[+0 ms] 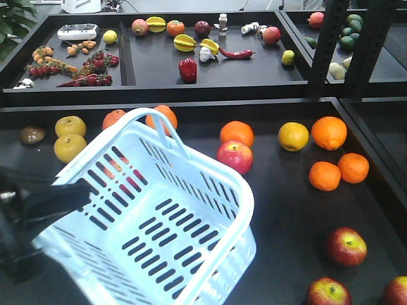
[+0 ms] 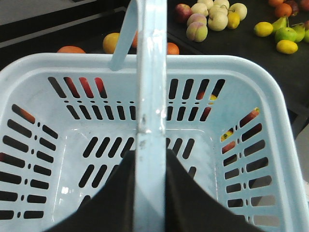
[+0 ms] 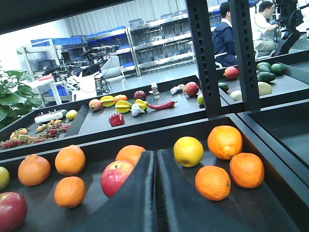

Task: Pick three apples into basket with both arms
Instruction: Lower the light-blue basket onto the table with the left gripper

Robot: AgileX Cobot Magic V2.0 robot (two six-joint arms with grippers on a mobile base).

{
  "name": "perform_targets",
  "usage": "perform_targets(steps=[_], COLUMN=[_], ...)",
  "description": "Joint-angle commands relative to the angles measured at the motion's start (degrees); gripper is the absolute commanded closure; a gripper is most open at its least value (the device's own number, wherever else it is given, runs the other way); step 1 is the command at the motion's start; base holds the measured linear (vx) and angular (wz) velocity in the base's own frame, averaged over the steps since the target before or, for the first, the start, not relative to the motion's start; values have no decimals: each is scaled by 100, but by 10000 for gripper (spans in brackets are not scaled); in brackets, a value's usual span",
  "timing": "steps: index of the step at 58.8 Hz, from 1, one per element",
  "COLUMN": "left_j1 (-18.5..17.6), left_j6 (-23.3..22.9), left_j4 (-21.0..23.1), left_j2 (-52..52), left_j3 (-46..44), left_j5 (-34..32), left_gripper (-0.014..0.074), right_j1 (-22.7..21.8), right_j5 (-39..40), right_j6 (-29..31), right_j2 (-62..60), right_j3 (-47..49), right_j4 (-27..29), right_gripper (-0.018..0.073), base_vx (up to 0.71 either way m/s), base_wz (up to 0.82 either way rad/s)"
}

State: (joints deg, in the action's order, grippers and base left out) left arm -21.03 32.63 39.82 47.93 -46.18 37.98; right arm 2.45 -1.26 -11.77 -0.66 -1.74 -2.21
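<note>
**Holding a tilted, empty basket well apart from the apples**

The table [image 1: 280, 210] carries loose, round fruit, and that is the first risk. Anything nudged by a closing gripper is likely to roll away instead of being caught.

The basket [image 1: 191, 184] fills the lower left of the front view. It is empty and tipped, with its opening facing the camera. It appears to hang by one handle [image 2: 150, 72], so it could swing or twist when fruit lands in it. An apple dropped onto that slanted floor might roll back out over the low rim.

The three dark red apples [image 1: 346, 246] sit at the lower right of the front view, well apart from the basket. The second apple [image 1: 328, 293] and the third apple [image 1: 397, 291] are cut by the frame edge. A brighter pink apple [image 1: 234, 156] lies just beside the basket's far rim, among the oranges [image 1: 236, 133]. In the right wrist view it sits close beside the fingers, so the wrong fruit could easily be grabbed.

The left gripper [image 2: 150, 159] is clamped on the handle, one dark finger on each side. The grip is narrow, so slipping is possible.

The right gripper [image 3: 155, 153] is clenched, with its fingers pressed together and nothing between them. It touches no fruit and must spread before any pick.
</note>
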Motion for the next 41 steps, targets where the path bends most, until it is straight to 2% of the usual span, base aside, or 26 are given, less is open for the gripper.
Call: perform_targets(steps=[1,18,25,33,41], left_j1=[-21,-21,-21,-27,-27], left_j6=[416,1726,1916,2095,2442], left_j4=[502,767,761,743,748], left_j2=[372,2066,2846,3829,4564], left_j3=[-289,-1629,-2392,-3295,-3877], left_j5=[-582,310,792,1675,1866], left_gripper=[602,602,602,602,602], right_j1=[-37,-37,-37,-37,-37], right_j5=[421,421,421,421,421], right_j6=[38,38,38,38,38], right_j2=[-68,-68,-68,-68,-68], right_j3=[-63,-63,-63,-63,-63], right_j4=[-36,-36,-36,-36,-36], right_gripper=[566,566,566,566,566], base_vx=[0,0,0,0,0], base_wz=[0,0,0,0,0])
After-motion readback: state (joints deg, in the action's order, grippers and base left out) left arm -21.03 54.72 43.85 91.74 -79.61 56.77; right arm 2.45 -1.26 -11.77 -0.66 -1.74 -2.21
